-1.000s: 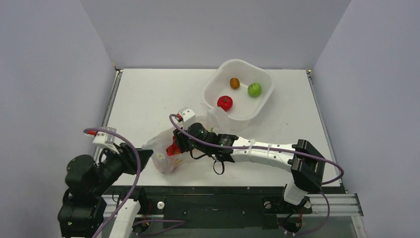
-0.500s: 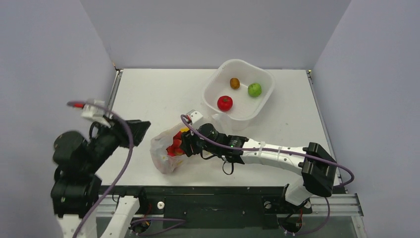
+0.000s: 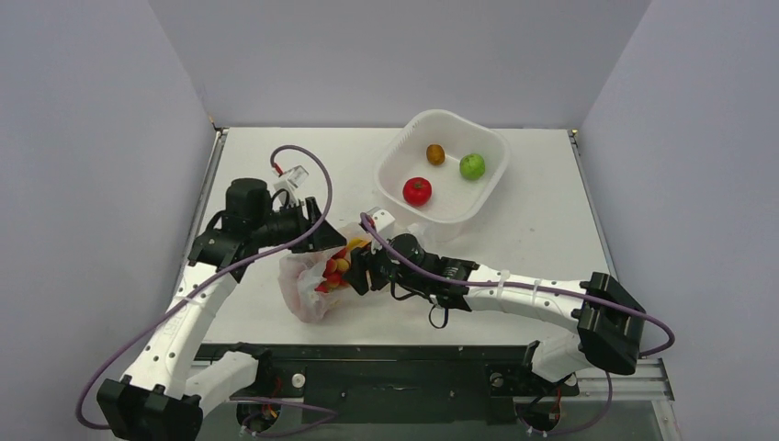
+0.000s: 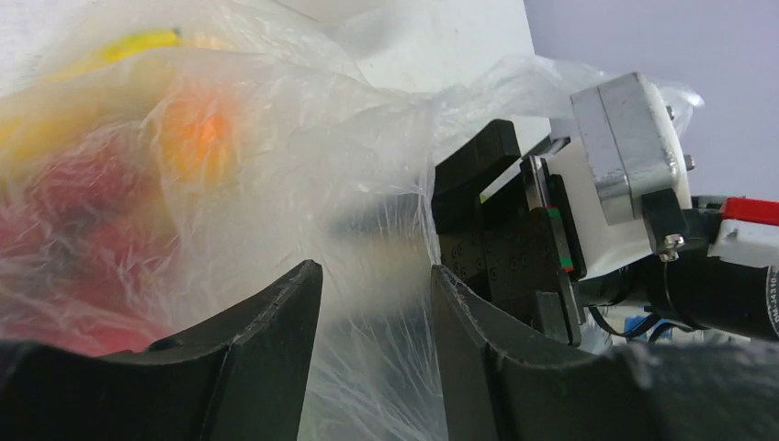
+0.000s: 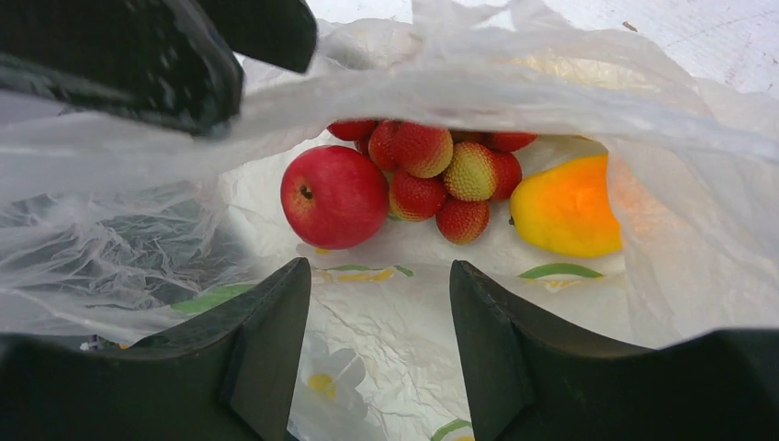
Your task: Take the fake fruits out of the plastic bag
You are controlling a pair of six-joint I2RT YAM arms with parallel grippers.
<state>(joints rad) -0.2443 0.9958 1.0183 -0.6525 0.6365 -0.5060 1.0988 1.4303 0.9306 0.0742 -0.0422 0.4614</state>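
The plastic bag [image 3: 303, 287] lies left of the table's middle, mouth facing right. In the right wrist view its lemon-print film [image 5: 413, 312] holds a red round fruit [image 5: 334, 196], a bunch of red lychees [image 5: 441, 170] and an orange-yellow mango [image 5: 565, 207]. My right gripper [image 5: 379, 276] is open at the bag's mouth [image 3: 356, 271], short of the fruits and touching none. My left gripper [image 3: 321, 235] is at the bag's far upper rim. In the left wrist view it [image 4: 375, 276] is open, with bag film [image 4: 367, 367] between its jaws. The fruits show blurred through the film [image 4: 110, 184].
A white rigid tub [image 3: 393, 152] stands at the back right of the bag, holding a red round fruit [image 3: 417, 190], a small brown fruit [image 3: 435, 153] and a green apple [image 3: 472, 166]. The right arm [image 3: 514, 289] stretches along the table's near edge.
My left arm has swung from the near left corner down and over to the bag's far rim. My right gripper has drawn back a little to the right, and the bag's mouth stands wider.
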